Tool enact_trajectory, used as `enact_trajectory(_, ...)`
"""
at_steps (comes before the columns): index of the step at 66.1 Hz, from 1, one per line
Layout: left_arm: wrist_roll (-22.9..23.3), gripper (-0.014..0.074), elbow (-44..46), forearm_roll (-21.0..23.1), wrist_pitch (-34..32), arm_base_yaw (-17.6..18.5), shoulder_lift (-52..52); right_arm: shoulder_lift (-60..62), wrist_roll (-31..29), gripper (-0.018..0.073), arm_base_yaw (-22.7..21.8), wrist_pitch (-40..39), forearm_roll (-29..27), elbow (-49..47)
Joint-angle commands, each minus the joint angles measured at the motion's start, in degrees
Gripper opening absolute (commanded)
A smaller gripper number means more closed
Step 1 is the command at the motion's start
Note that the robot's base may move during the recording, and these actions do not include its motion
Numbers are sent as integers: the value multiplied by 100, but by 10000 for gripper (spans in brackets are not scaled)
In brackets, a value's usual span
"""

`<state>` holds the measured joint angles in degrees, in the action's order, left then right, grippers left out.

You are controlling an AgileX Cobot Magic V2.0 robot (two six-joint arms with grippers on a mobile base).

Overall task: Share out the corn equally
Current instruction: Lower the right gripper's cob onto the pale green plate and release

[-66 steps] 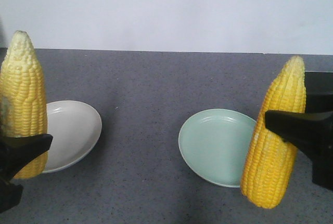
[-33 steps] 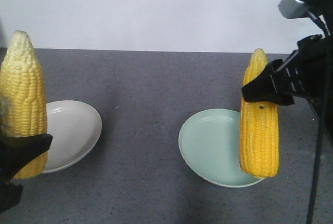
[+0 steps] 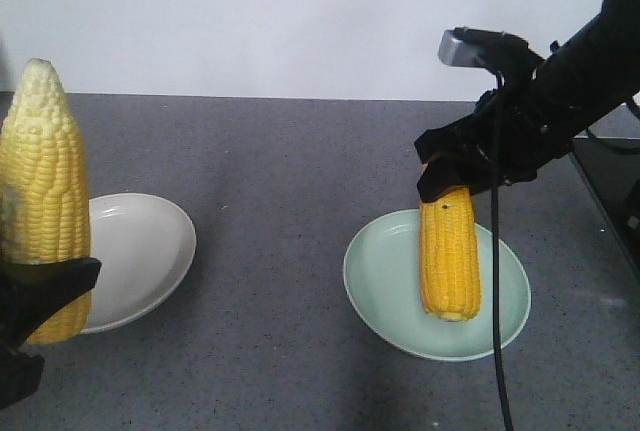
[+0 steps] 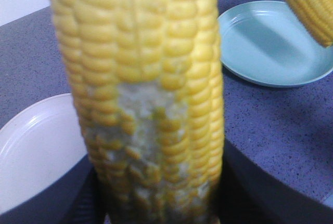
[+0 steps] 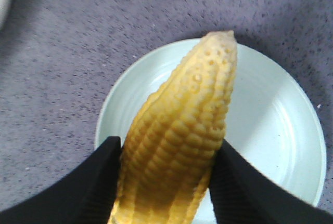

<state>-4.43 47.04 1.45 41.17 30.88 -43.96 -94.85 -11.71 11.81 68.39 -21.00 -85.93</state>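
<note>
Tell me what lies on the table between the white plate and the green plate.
Nothing: in the front view, only bare grey tabletop separates the white plate from the green plate. Both cobs are off that stretch.

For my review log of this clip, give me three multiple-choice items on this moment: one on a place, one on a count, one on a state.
1. The cob held by the right gripper hangs over:
A. the green plate
B. the white plate
C. bare table

2. Cobs in view:
A. one
B. two
C. three

3. The left gripper is:
A. open
B. out of view
C. shut on a cob

Key: 1 A, the right wrist view shows green plate behind that cob; 2 B, one per gripper; 3 C, dark fingers flank the corn.
</note>
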Motion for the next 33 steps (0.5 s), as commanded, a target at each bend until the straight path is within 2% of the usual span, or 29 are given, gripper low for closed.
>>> enact_trajectory(1, 2, 303, 143, 55, -362, 9, 32, -28, 152, 215, -22, -171, 72, -203)
enact_trajectory(16, 2, 303, 143, 55, -362, 9, 32, -424, 440, 228, -22, -333, 459, -196)
enact_trajectory(33, 2, 303, 143, 55, -362, 9, 32, -649, 459, 298, -22, -560, 501, -191)
